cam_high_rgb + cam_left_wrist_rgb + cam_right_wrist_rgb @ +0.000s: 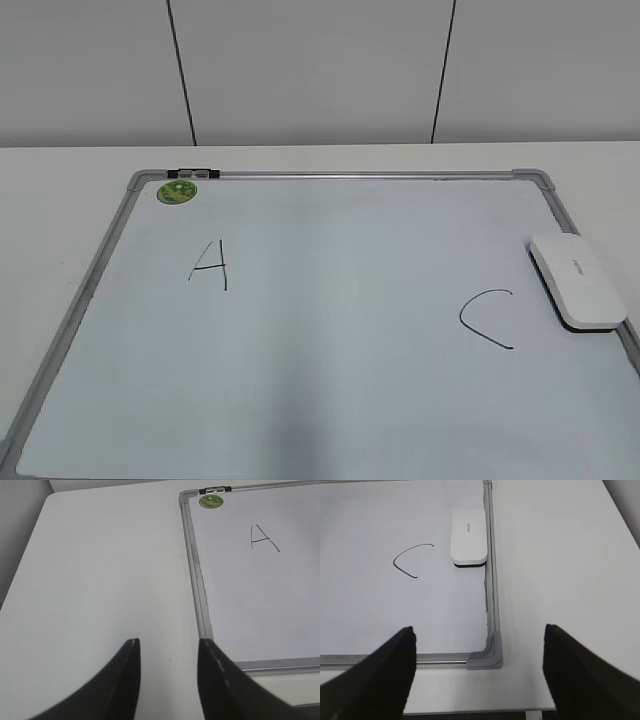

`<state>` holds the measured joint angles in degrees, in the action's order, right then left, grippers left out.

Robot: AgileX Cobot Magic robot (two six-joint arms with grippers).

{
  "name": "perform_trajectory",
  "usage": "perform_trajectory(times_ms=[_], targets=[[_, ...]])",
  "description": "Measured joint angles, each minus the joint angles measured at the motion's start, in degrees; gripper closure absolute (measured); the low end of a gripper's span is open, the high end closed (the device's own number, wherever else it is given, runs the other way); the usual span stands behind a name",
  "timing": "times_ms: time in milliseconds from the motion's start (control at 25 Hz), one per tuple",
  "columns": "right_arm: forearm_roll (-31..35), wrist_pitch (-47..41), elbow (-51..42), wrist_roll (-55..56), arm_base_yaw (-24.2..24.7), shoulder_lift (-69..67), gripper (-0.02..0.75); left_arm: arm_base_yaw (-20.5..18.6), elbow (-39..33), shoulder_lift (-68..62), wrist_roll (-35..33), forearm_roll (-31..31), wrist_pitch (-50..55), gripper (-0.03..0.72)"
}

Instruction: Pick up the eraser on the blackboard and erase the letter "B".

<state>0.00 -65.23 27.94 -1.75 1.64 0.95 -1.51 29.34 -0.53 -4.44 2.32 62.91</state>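
Observation:
The blackboard (330, 330) is a pale board with a grey frame lying flat on the table. The white eraser (577, 280) lies on it by the right frame rail; it also shows in the right wrist view (468, 536). A black "A" (209, 265) and a black "C" (488, 318) are on the board. No letter "B" shows between them; that part of the board is blank. My left gripper (169, 647) is open over bare table left of the board. My right gripper (479, 635) is wide open above the board's near right corner (487, 657). Neither gripper shows in the exterior view.
A round green magnet (176, 191) sits at the board's far left corner, next to a black clip (196, 174) on the top rail. White table (100, 580) surrounds the board; its near edge (470, 712) shows in the right wrist view. A white wall stands behind.

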Motion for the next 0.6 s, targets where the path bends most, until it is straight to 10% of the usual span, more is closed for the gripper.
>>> perform_trajectory(times_ms=[600], targets=[[0.0,0.0,0.0,0.0,0.0,0.0,0.151,0.0,0.0,0.0,0.0,0.0,0.0,0.425]])
